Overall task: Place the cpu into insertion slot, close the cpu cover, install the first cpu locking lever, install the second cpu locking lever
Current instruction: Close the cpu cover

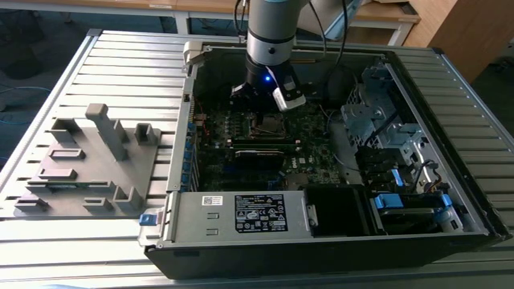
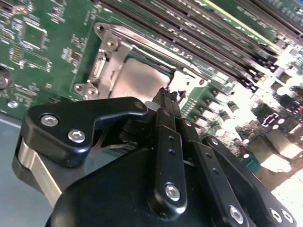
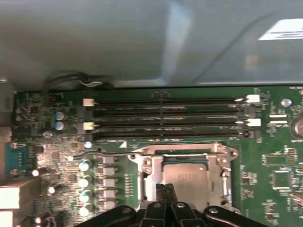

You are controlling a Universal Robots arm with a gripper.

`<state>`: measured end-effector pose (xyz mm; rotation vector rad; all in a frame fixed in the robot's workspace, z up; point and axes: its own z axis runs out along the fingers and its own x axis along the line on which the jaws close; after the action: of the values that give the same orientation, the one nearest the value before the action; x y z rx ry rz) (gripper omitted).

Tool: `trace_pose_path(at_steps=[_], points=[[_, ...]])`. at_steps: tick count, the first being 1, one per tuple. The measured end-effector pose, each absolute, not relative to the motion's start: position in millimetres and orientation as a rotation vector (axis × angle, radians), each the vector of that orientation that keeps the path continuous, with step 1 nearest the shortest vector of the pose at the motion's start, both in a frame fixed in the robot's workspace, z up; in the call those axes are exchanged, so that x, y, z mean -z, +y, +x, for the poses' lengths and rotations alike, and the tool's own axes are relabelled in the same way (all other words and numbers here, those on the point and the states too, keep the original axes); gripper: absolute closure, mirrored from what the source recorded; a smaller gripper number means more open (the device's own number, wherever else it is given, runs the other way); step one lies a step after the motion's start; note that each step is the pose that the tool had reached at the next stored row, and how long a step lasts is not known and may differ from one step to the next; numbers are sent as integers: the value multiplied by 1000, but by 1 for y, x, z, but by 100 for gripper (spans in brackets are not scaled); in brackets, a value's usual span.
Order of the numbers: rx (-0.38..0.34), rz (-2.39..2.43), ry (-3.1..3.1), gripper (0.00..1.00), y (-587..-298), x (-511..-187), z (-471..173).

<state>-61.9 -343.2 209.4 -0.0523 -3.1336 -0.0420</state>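
Inside the open computer case (image 1: 473,180), the arm (image 1: 271,36) is reaching down over the motherboard (image 3: 270,165), and the gripper (image 2: 166,93) is hanging directly above the insertion slot (image 1: 269,123). The jaws are standing closed, the two fingers (image 3: 161,191) pressing together with nothing showing between them.

The cpu (image 3: 194,182) is lying flat in the slot with its dull silver top facing up. The cpu cover (image 3: 147,166) is sitting down around it, its shiny frame bordering the chip on the sides that can be seen. In both wrist views the closed fingertips are pointing at the cpu's edge on the side toward the row of capacitors, just where the silver top is meeting the cover's rim. Whether the tips are touching the metal or hovering just above it cannot be told.

A thin wire lever (image 3: 106,153) is running along the board between the memory slots and the socket. In the exterior view a grey parts fixture (image 1: 88,162) is resting on the slatted table (image 1: 48,78), well apart from the case on the exterior view's left.
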Motion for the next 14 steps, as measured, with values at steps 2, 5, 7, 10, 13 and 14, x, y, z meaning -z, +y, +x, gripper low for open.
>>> trace_pose_path(at_steps=[2, 5, 7, 10, 13, 14], points=[[40, -52, -3135, 89, -343, -209, -66], [37, -52, -3136, 89, -343, -207, -71], [37, -51, -3138, 89, -343, -205, -72], [37, -47, -3141, 89, -343, -203, -73], [37, -47, -3141, 89, -339, -202, -73], [37, -47, -3141, 89, -337, -202, -73]])
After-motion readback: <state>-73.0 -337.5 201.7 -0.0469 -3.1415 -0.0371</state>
